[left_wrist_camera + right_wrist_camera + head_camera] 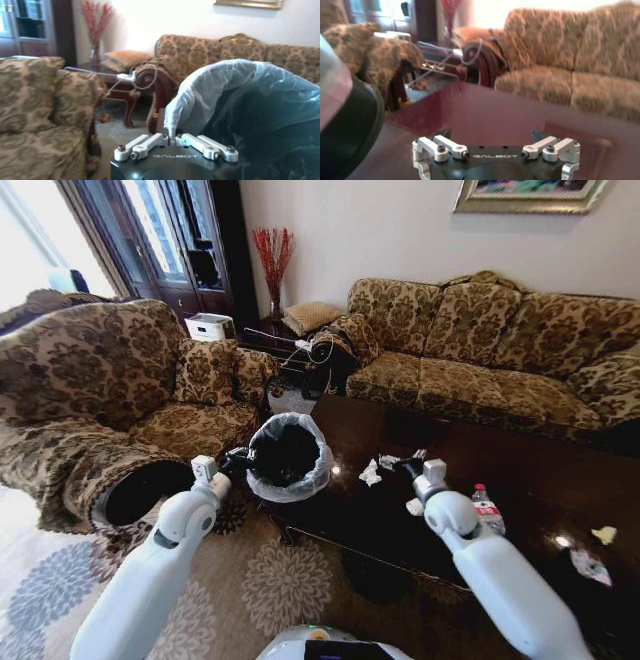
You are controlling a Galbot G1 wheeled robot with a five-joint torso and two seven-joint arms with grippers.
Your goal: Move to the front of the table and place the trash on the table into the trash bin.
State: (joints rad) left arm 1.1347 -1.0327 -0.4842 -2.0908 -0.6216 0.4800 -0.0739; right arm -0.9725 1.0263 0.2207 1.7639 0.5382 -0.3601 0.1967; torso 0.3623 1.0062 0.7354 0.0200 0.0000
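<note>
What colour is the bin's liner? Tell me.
Translucent whitish-grey, ruffled over the black bin; the left wrist view shows it best.

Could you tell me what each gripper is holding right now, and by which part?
The left gripper pinches the trash bin by its bag-lined rim. The right gripper is open above the table, holding nothing.

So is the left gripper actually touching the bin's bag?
Touching. In the left wrist view the left gripper's closed fingertips pinch the ruffled edge of the trash bin's bag.
</note>
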